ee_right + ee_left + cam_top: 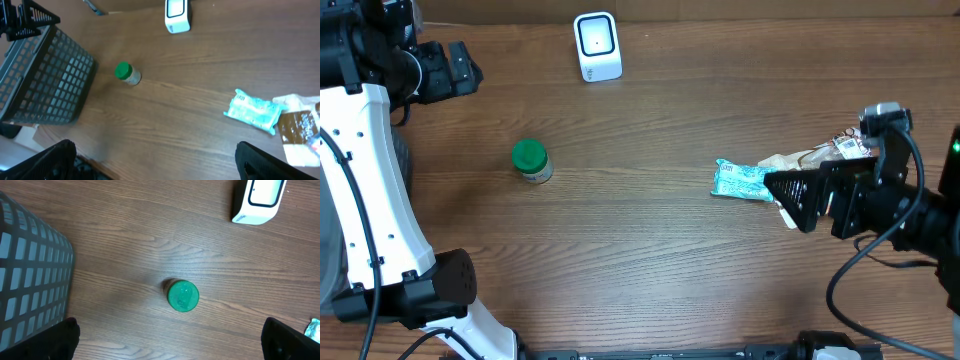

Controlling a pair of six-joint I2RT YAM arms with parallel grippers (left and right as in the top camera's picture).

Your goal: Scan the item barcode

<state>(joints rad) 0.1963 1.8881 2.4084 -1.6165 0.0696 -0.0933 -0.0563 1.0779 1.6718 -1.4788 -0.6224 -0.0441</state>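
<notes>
Wooden table point(650, 250), left tool point(170, 335) raised over green-capped jar point(183, 295), right tool point(155, 155) high beside teal packet point(252, 111), both wide open, empty.

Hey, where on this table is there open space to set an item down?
Bare wooden tabletop lies between the green-lidded jar and the light blue plastic packet, in front of the white boxy scanner. It's crowded right of that packet.
</notes>
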